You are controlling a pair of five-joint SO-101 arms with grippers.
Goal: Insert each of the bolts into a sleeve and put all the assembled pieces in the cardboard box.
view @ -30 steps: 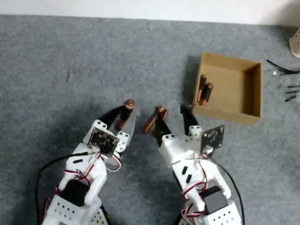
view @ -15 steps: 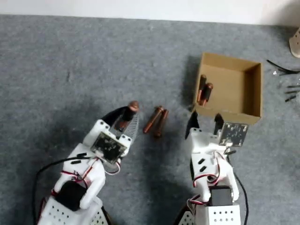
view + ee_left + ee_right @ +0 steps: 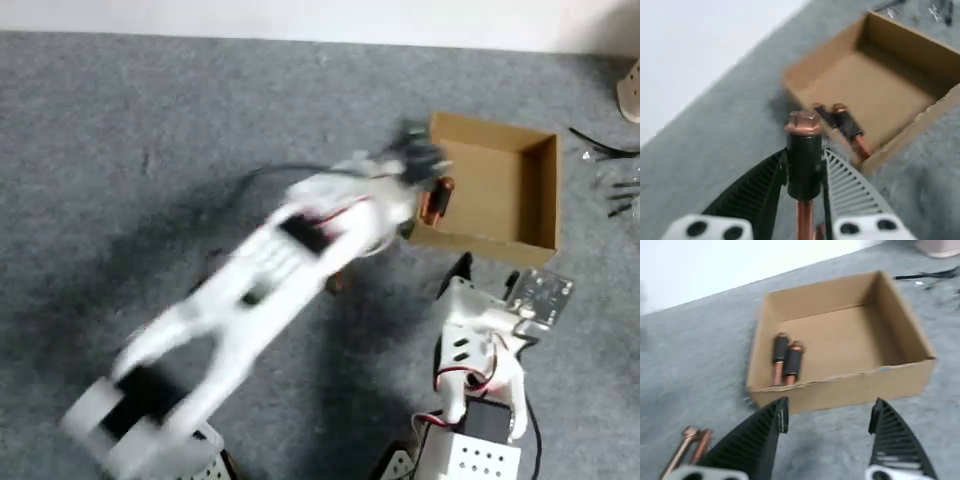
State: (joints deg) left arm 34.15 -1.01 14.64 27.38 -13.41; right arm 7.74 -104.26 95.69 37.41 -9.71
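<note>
Copper and black fill the left gripper [image 3: 804,161]. It squeezes a black sleeve [image 3: 804,167] from 2 sides, and a copper bolt [image 3: 803,123] goes through the sleeve. The piece stands straight between the fingers. Its long way runs out from the wrist. The 6-sided head is at the far end, away from the wrist, and the thin stem pokes out of the sleeve toward the wrist.

In the high view we see the left arm [image 3: 290,250] stretched on a slant over the grey carpet [image 3: 150,120]. Its gripper is at the left wall of the cardboard box [image 3: 480,245], near the far corner. The arm looks smeared there, so we cannot tell if the piece is over the box or just beside it.

Inside the box lie 2 finished pieces [image 3: 790,361], side by side and touching, close to the left wall. Their long way runs from the near wall to the far wall. The heads point to the far wall and the stems point back toward the arms.

We see the right gripper [image 3: 830,415] spread wide with nothing in it. It hangs over the carpet just in front of the box's near wall.

We also see 2 bare bolts [image 3: 687,445] side by side on the carpet, left of the box and partly under the left arm.
</note>
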